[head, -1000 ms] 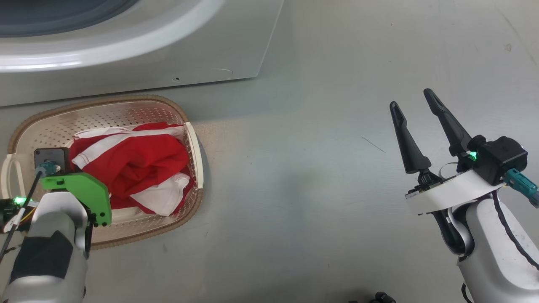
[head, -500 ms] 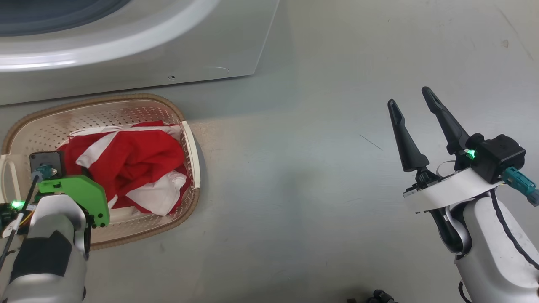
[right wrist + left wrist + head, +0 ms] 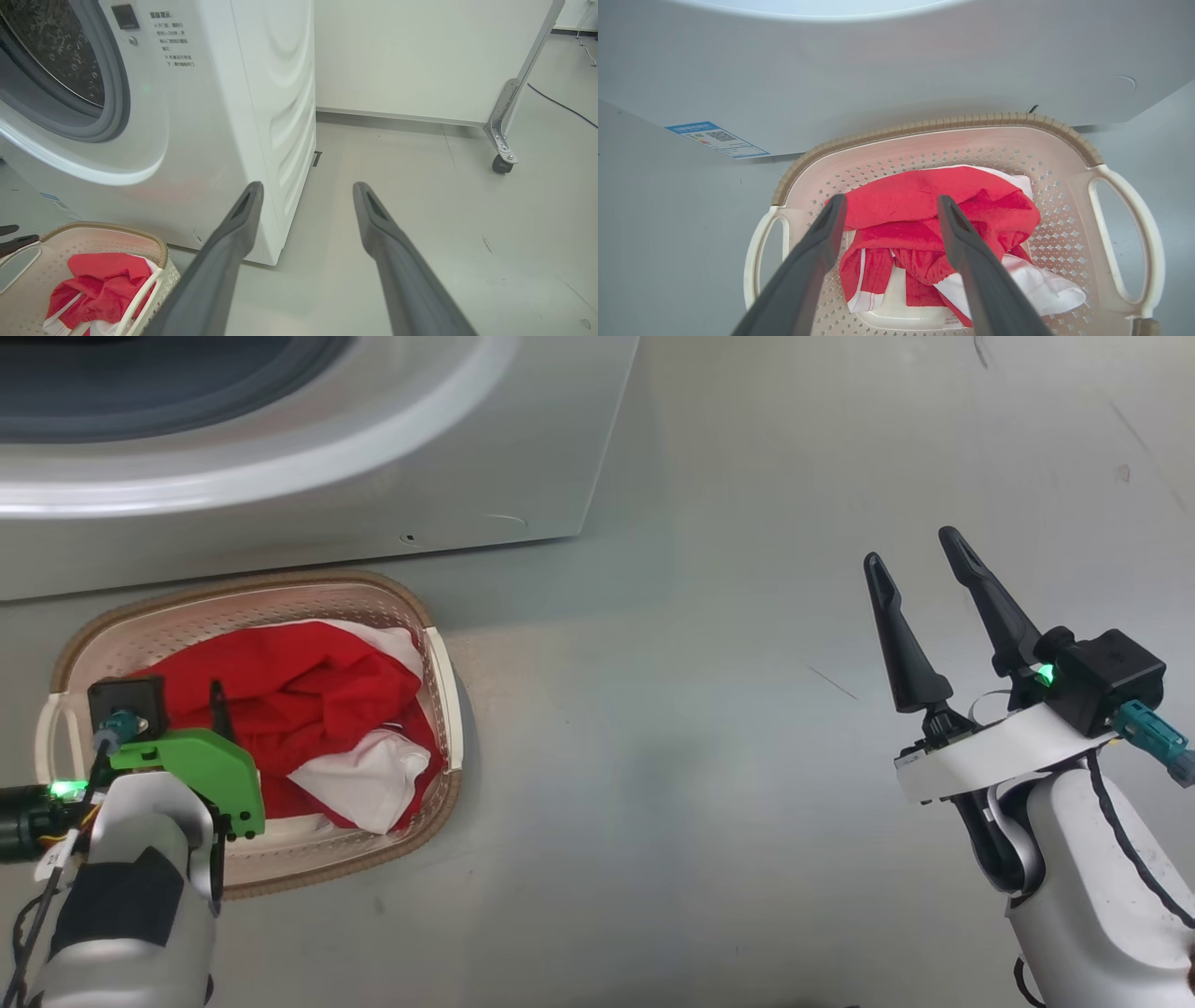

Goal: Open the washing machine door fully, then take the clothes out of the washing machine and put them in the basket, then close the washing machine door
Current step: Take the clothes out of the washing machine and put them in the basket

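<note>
In the left wrist view, the left fingers are standing spread apart and gripping nothing, hovering over the basket. The basket is sitting on the grey floor, just in front of the washing machine at 12 o'clock. The clothes are lying heaped inside the basket, with red folds on top and a white panel trailing toward 4 o'clock. A blue label sticker is showing on the machine at 10 o'clock.

In the right wrist view, the right fingers are pointing out wide open and empty above bare floor. The washing machine is rising at 10 o'clock, with its grey-ringed drum mouth showing. The basket with the clothes is sitting at 8 o'clock. A white panel on a castor is standing at 2 o'clock.

In the head view, the basket is lying at 8 o'clock below the machine, and the clothes are resting in it. A green bracket on the left arm is hanging over its near side. The right fingers are pointing up at 3 o'clock, well apart from the basket.
</note>
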